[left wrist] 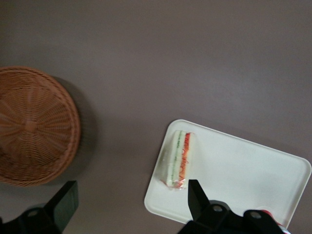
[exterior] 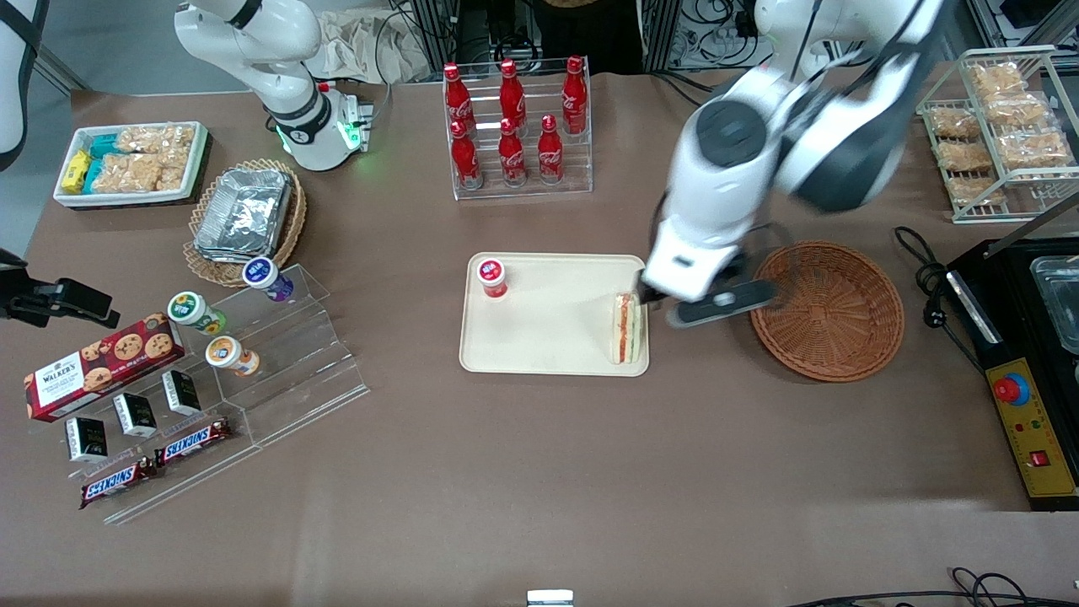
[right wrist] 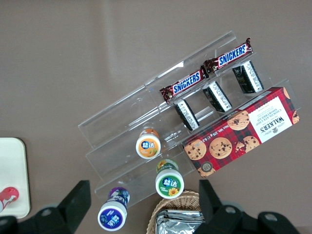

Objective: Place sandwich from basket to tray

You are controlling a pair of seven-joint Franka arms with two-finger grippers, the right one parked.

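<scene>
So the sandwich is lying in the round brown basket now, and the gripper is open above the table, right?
Not quite. The sandwich lies on the tray, at its edge nearest the basket, which holds nothing. The front view shows this. The gripper is indeed open, hovering between tray and basket.

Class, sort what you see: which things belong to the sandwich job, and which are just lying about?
Job: sandwich, lying on tray; empty basket; gripper, fingers open, above the tray's edge.

Lying about: cola bottles, red-capped cup on the tray, Snickers bars, cookie box.
</scene>
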